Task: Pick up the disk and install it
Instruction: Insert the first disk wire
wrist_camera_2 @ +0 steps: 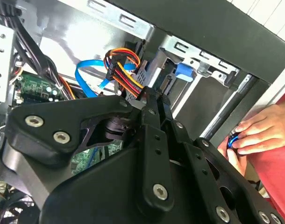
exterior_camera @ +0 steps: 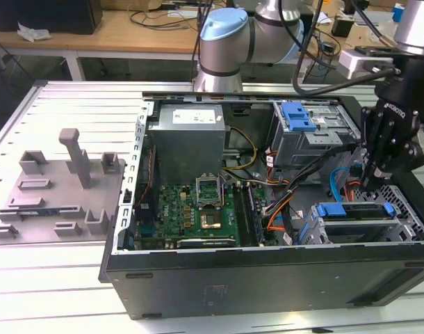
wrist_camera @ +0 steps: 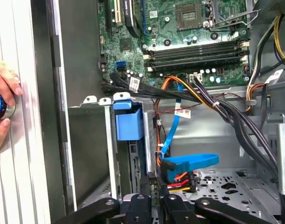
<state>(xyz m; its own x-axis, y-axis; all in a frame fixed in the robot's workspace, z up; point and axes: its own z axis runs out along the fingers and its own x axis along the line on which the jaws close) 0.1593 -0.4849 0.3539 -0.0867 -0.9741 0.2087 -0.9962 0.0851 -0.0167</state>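
The disk (exterior_camera: 354,209) sits in the grey drive cage (exterior_camera: 351,229) at the case's front, on the exterior view's right. Mostly its bright blue carrier shows, as a blue bar along the cage top. In the first wrist view the carrier's blue end (wrist_camera: 128,122) stands out of the cage slot. My gripper (exterior_camera: 370,184) hangs just above and behind that cage, inside the open case. Its black fingers are nearly closed in both wrist views, most likely with something thin between them (wrist_camera: 155,181) (wrist_camera_2: 154,96).
A blue SATA cable (wrist_camera: 189,162) and orange-red power wires (wrist_camera_2: 121,70) lie close under the fingers. The motherboard (exterior_camera: 198,209), the power supply box (exterior_camera: 188,136) and an upper cage with a blue latch (exterior_camera: 297,115) fill the case. A person's hand (wrist_camera_2: 254,133) rests on the table outside the case wall.
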